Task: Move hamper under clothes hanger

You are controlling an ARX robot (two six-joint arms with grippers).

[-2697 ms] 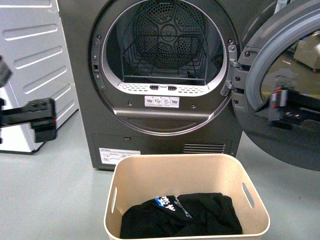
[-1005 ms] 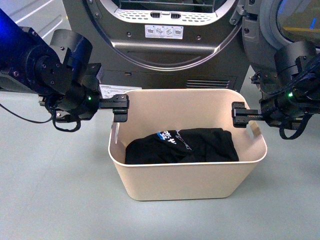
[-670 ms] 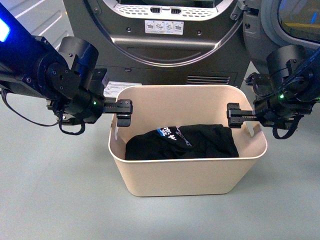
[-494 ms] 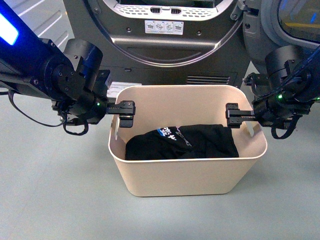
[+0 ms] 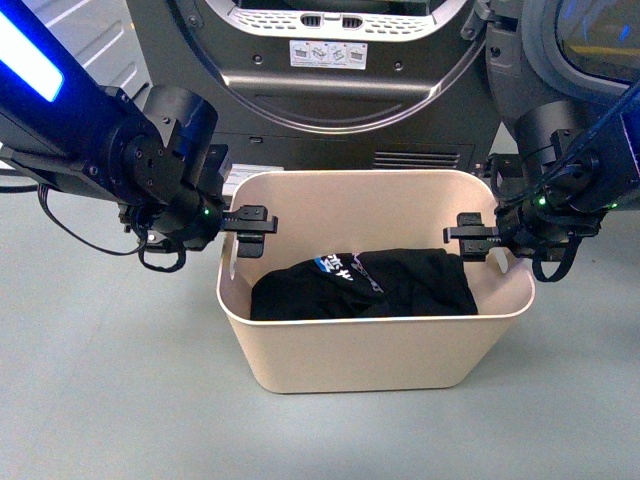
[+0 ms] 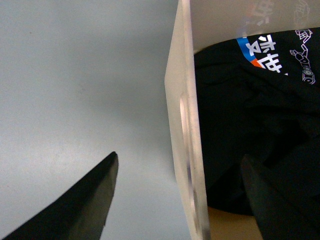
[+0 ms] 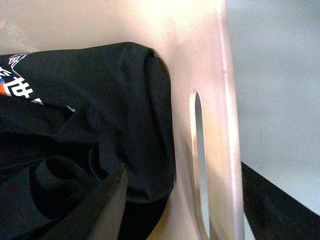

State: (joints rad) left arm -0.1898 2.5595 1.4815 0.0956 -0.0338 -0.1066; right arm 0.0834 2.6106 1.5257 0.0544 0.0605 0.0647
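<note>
The beige hamper (image 5: 380, 350) stands on the grey floor in front of the dryer, with black clothes (image 5: 365, 285) inside. My left gripper (image 5: 250, 220) is open over the hamper's left short wall; in the left wrist view that wall (image 6: 187, 125) runs between the two fingers. My right gripper (image 5: 470, 236) is open over the right short wall; in the right wrist view the wall with its handle slot (image 7: 198, 150) lies between the fingers. The clothes hanger is out of view.
The dark grey dryer (image 5: 330, 80) stands right behind the hamper, its round door (image 5: 580, 50) swung open at the right. A white panel (image 5: 70, 40) is at the far left. Grey floor (image 5: 120, 380) lies around the hamper.
Both arms came down from beside the dryer to the hamper's short ends and settled over the walls. The view now looks down lower on the hamper.
</note>
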